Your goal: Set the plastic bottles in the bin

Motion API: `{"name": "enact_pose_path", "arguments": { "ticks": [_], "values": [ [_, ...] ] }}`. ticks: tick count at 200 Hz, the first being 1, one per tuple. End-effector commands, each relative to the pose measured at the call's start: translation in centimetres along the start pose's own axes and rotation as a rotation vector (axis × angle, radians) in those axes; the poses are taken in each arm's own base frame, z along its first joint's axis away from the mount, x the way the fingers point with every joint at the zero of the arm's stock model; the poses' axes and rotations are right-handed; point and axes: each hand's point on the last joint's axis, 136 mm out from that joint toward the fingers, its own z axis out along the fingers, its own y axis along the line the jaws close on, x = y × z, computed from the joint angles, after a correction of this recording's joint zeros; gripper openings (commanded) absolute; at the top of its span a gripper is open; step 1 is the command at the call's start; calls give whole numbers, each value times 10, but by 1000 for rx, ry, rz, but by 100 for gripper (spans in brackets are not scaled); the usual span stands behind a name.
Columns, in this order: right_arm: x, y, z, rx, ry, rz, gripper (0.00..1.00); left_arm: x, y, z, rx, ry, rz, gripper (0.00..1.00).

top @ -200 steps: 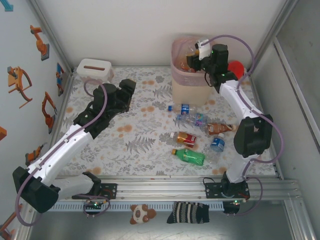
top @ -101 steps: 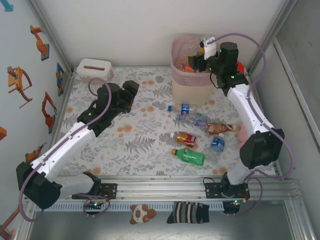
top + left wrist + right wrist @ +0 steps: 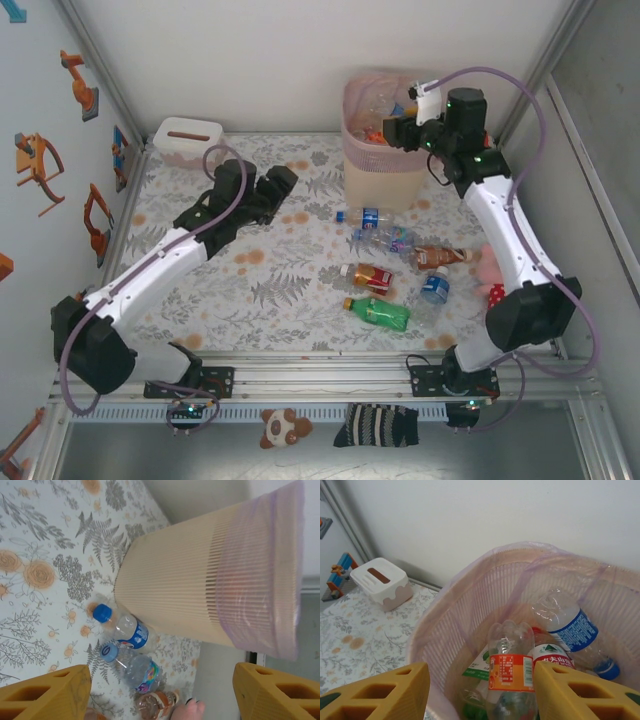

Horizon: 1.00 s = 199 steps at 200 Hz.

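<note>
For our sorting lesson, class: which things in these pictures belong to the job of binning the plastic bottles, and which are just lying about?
Belong to the job:
bin
loose bottles
binned bottles

Just lying about:
tissue box
plush bear
striped cloth

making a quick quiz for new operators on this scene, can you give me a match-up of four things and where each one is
Things
1. white box
2. green bottle
3. orange-labelled bottle
4. right fingers

Places
A. inside the bin
B. open, above the bin's mouth
C. far left corner of the table
D. lying on the table, closest of the bottles to its front edge

Pairs: 1-C, 2-D, 3-A, 4-B
</note>
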Motion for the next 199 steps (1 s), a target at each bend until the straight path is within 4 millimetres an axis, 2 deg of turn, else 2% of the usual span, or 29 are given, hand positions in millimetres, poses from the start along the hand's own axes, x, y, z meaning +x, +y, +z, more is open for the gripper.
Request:
{"name": "enact_pose_path", "arguments": {
  "ticks": [1,72,129,160,199],
  "values": [
    [-9,4,-27,30,-22,18,56,14,6,15,-30,86,-21,73],
    [-2,10,-77,100,-33,6,56,53,36,86,-105,230,-255,69],
    [1,11,-109,159,-37,-24,56,96,42,152,-121,336,-446,65],
    [4,12,-120,173,-40,-30,55,109,50,172,-158,324,-512,65],
    [5,15,-130,180,-40,-38,55,111,67,193,-190,275,-610,63]
  ]
}}
